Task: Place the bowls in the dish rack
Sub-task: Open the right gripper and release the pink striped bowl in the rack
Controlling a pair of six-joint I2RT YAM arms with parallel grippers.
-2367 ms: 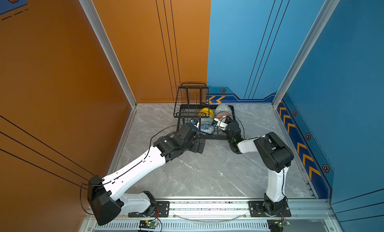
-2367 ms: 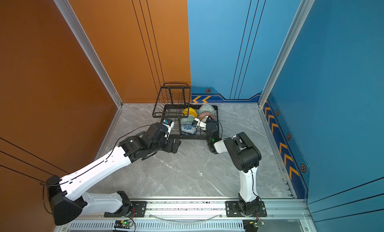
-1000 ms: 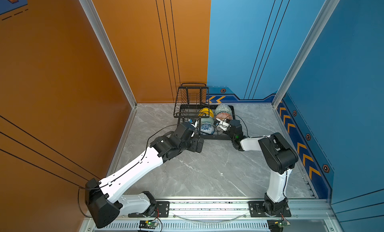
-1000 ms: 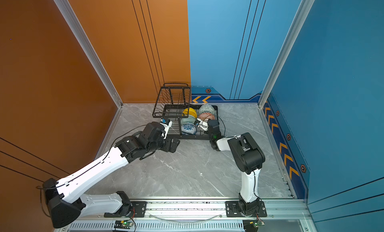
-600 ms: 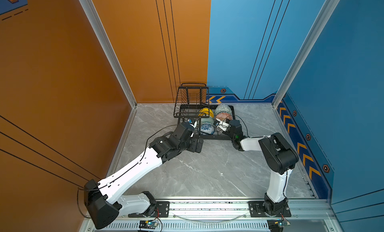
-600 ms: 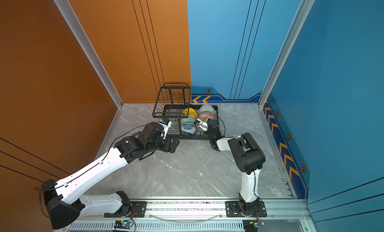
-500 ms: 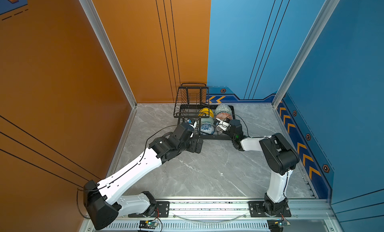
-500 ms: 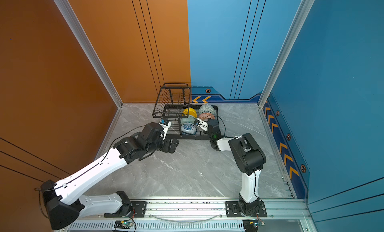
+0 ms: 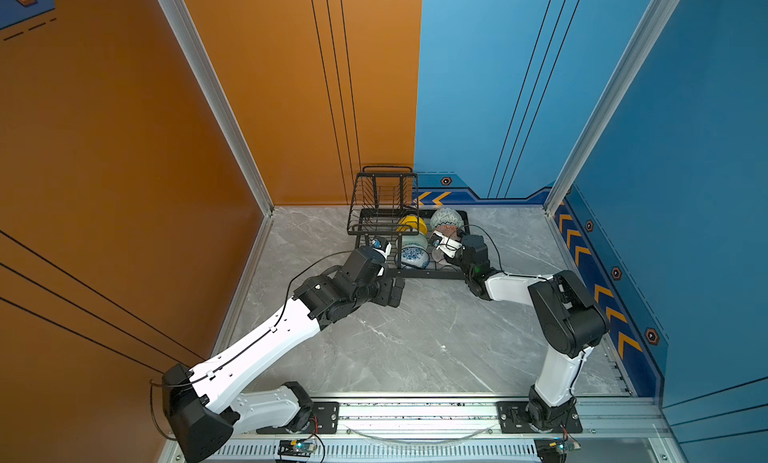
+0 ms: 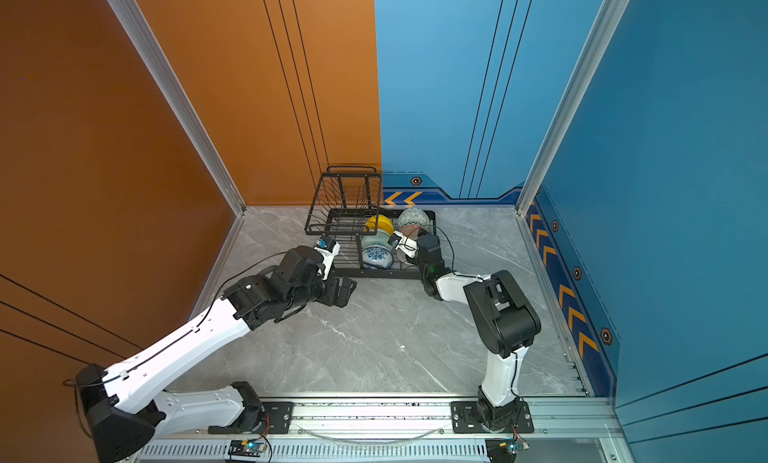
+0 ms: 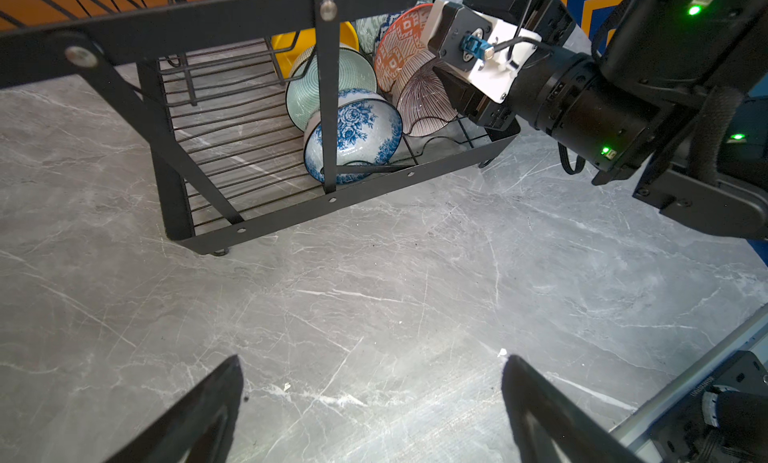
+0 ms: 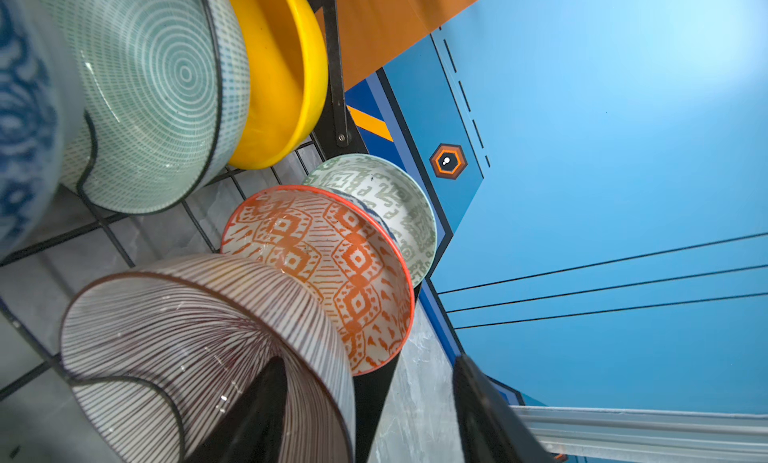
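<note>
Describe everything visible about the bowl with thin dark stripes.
The striped bowl looks like glazed ceramic: pale, with fine dark reddish lines fanning out from its centre and a dark rim. It stands on edge in the dish rack's lower tray, by a curved wire divider, just in front of the orange-patterned bowl. The right gripper's jaws stand open astride its rim, one inside, one outside.

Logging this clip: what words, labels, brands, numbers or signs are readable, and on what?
No words or numbers can be read.
Pale lettering on the black housing: too small and turned to read.
Orange chevron arrows on the blue wall strip: signs only, no text.
Orange hexagon badge on the blue wall: emblem, no text.
</note>
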